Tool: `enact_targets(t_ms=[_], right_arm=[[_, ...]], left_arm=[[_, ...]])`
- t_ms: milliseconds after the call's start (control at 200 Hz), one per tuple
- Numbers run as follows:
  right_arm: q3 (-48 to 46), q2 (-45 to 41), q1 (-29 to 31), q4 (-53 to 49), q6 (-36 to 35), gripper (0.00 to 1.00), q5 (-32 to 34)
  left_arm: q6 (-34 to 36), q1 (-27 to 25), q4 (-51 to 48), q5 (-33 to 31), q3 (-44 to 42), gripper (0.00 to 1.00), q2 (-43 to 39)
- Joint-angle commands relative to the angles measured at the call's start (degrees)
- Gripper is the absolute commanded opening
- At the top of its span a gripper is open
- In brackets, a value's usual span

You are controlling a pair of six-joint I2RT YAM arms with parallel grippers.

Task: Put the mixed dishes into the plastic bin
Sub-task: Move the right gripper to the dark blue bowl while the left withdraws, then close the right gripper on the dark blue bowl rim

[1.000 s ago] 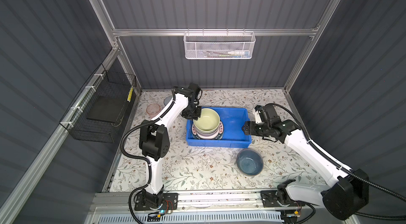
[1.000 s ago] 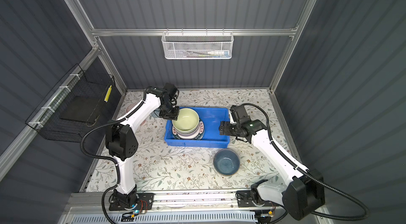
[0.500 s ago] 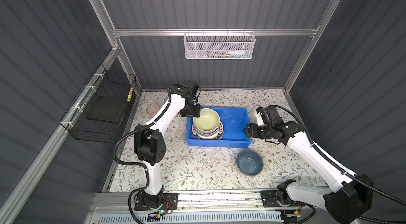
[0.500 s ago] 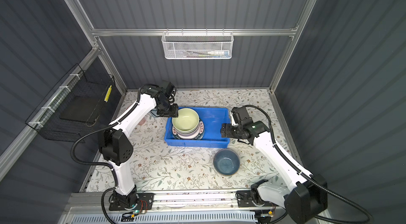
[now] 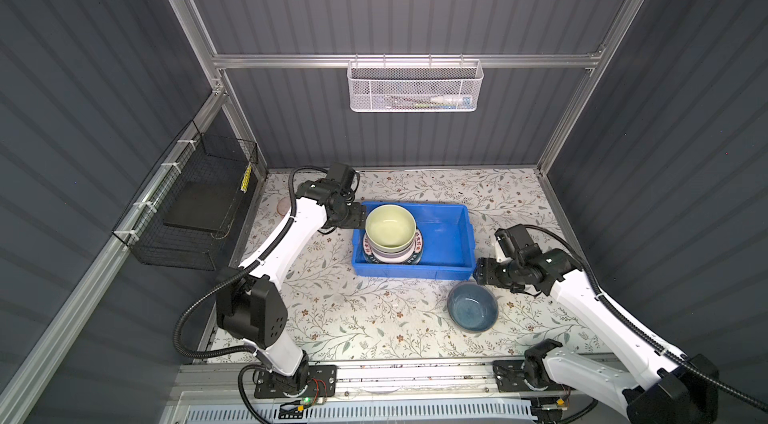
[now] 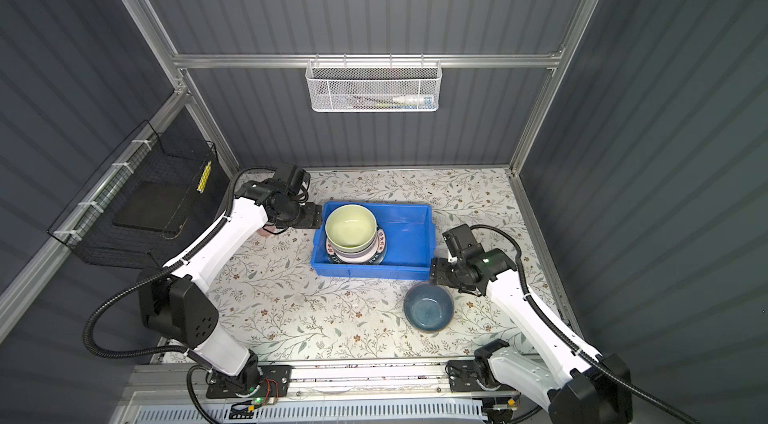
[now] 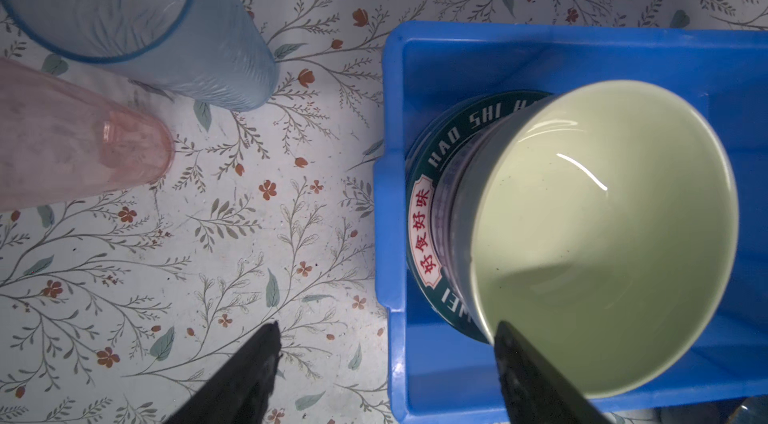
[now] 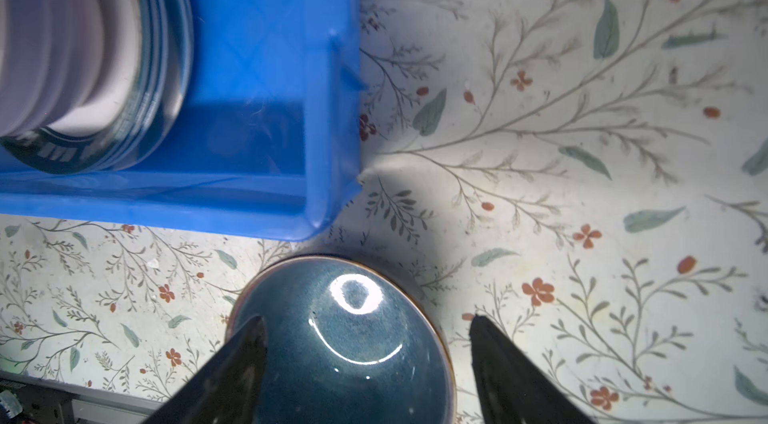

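The left claw (image 7: 386, 326) stood wide open and empty at the left end of the plastic bin (image 5: 415, 272), one finger over the table (image 5: 353, 318), the other over the rim of the green bowl (image 5: 390, 226) that topped the stack on the lettered plate (image 7: 428, 176) inside. The right claw (image 8: 369, 318) hung open, gripping nothing, over the blue bowl (image 5: 472, 311), which sat on the table just beside the bin's near right corner. A blue tumbler (image 7: 124, 6) and a pink tumbler (image 7: 62, 139) stood together outside the bin.
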Motion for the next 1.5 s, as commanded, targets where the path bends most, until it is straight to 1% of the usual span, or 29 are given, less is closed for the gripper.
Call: enact_targets(t_ms=[0, 140, 160, 225, 415, 530, 635, 710, 786, 936, 1036, 1326, 1496], right_arm=[[-1.6, -0.2, -0.4, -1.5, 2.4, 0.75, 1.5], [-4.5, -0.8, -0.4, -0.8, 3.9, 0.71, 0.8], [-4.9, -0.8, -0.3, -0.6, 4.1, 0.7, 0.7], [-6.5, -0.9, -0.4, 0.2, 4.9, 0.66, 0.7], [-9.6, 0.8, -0.4, 4.7, 6.6, 0.57, -0.7], [-10.5, 2.7, -0.4, 6.6, 6.9, 0.47, -1.6], [-11.0, 3.3, -0.3, 7.0, 6.9, 0.36, -1.9], [-11.1, 3.2, -0.3, 6.5, 6.7, 0.32, -1.5], [-11.5, 3.0, -0.3, 6.2, 6.6, 0.26, -1.0], [-11.2, 3.5, -0.2, 6.5, 4.0, 0.13, -3.3], [-10.5, 3.5, 0.2, 5.4, 3.1, 0.09, -3.3], [-8.9, 3.5, 2.2, 4.9, 1.6, 0.01, -6.2], [-8.0, 3.5, 4.1, 4.1, 1.0, 0.0, -6.1]], left_arm=[[1.1, 0.4, 3.5, -1.4, -2.8, 0.83, -2.8], [1.4, 0.7, 5.1, -3.2, -5.4, 0.84, -5.3], [1.4, 0.8, 5.2, -3.4, -7.5, 0.84, -5.7], [1.7, 0.9, 5.9, -4.1, -9.1, 0.84, -6.7], [1.9, 1.1, 6.7, -5.5, -12.0, 0.84, -9.1], [1.5, 1.2, 6.9, -6.2, -13.0, 0.84, -10.1], [1.5, 1.3, 7.1, -6.8, -14.0, 0.84, -11.0], [1.5, 1.3, 7.0, -7.1, -14.8, 0.84, -11.6], [1.6, 1.4, 7.3, -7.3, -15.4, 0.84, -12.0], [1.5, 1.5, 7.4, -7.4, -15.8, 0.84, -12.0], [1.5, 1.5, 7.2, -7.2, -15.9, 0.84, -11.7], [1.7, 1.6, 7.4, -7.7, -15.7, 0.84, -11.7], [2.0, 1.7, 7.7, -7.9, -15.3, 0.84, -10.9]])
